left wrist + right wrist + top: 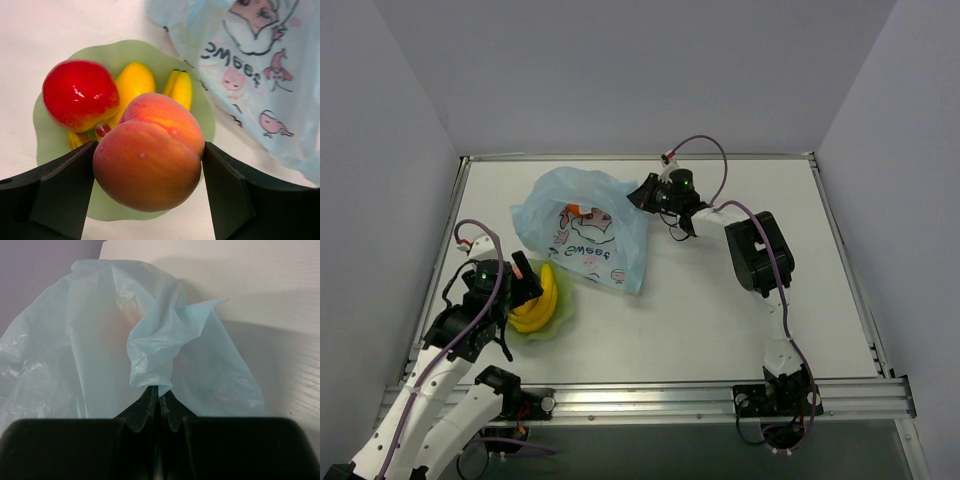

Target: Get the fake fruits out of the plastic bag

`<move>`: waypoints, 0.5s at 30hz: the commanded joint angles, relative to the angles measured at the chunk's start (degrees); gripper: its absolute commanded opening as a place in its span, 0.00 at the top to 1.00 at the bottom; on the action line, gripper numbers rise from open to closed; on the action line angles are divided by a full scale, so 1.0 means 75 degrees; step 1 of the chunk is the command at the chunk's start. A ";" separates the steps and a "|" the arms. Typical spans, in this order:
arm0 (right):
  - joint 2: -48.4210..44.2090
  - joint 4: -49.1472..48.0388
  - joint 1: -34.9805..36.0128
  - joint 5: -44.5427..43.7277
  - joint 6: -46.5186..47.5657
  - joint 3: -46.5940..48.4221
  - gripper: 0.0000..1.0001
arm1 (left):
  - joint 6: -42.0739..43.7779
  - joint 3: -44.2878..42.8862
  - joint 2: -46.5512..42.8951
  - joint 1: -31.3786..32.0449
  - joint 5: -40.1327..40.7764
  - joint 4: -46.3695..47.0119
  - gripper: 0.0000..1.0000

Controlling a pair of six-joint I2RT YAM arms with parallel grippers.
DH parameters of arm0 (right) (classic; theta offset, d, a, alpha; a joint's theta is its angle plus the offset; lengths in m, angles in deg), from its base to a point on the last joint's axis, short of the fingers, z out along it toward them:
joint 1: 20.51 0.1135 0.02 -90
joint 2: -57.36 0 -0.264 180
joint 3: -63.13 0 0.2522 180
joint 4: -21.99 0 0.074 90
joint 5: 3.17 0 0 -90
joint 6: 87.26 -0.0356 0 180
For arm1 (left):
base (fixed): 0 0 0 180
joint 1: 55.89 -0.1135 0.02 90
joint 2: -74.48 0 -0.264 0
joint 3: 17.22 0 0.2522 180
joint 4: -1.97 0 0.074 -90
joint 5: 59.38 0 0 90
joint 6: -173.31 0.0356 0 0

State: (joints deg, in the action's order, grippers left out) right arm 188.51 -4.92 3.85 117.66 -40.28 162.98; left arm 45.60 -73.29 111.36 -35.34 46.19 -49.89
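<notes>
My left gripper (149, 155) is shut on the pink-yellow peach (160, 125) and holds it just above the pale green bowl (45, 130). In the bowl lie the small red fruit (80, 94) and the yellow banana bunch (132, 82). The light-blue plastic bag (582, 235) lies crumpled on the table behind the bowl. An orange shape (575, 209) shows through its upper part. My right gripper (160, 395) is shut on a twisted fold of the bag (150, 360) at its far right edge. In the top view the left gripper (520, 285) is over the bowl's left side.
The bowl (560, 318) stands at the near left, touching the bag's near edge. The right arm (755, 250) reaches across the table's right half. The metal rail (650, 398) runs along the near edge. Walls close in the sides and back.
</notes>
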 commanded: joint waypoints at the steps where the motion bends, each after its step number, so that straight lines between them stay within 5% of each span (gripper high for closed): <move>1: -0.0225 -0.0648 -0.0025 0.0284 0.0041 -0.0017 1.00 | -0.0221 -0.0008 0.0425 0.0001 0.0840 -0.0193 0.54; 7: -0.0237 -0.0648 -0.0037 0.0319 0.0076 0.0018 1.00 | -0.0221 0.0121 0.1070 0.0001 0.0876 0.0405 0.50; 15: -0.0249 -0.0707 -0.0060 0.0401 0.0041 0.0088 1.00 | -0.0198 0.0309 0.1339 -0.0010 0.0830 0.0804 0.33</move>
State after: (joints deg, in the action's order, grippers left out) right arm 188.51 -6.80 3.82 118.90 -40.43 162.93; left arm 44.90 -70.05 120.63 -35.34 51.07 -46.09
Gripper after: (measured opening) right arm 0.002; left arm 0.738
